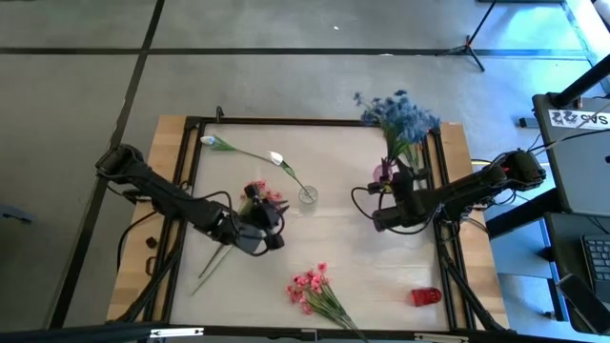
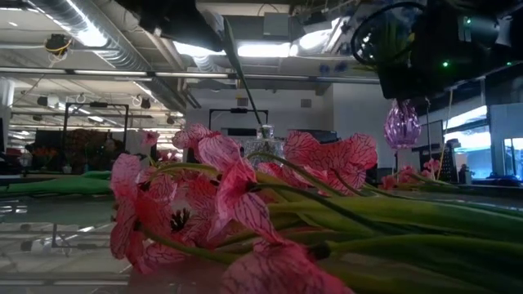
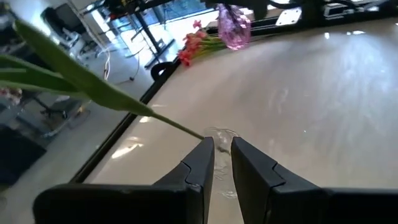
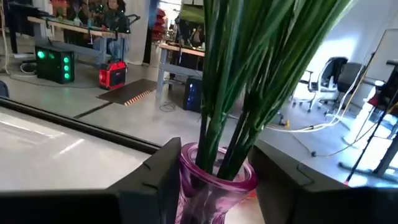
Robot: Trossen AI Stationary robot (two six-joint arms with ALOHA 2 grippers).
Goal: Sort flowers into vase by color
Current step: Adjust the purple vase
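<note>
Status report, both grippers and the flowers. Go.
Left gripper shut on white flower's stem, mid-table. Right gripper straddles purple vase holding blue flowers, fingers apart. Loose pink bunch near front edge.

We see cool daylight washing the right side of the counter (image 1: 353, 238) blue, its pale top glaring. Ceiling strip lights (image 2: 270, 49) blaze behind the low view, where the near pink flowers (image 2: 237, 212) are fairly sharp. Nearby green stems (image 4: 249, 81) blur in both wrist views.
</note>
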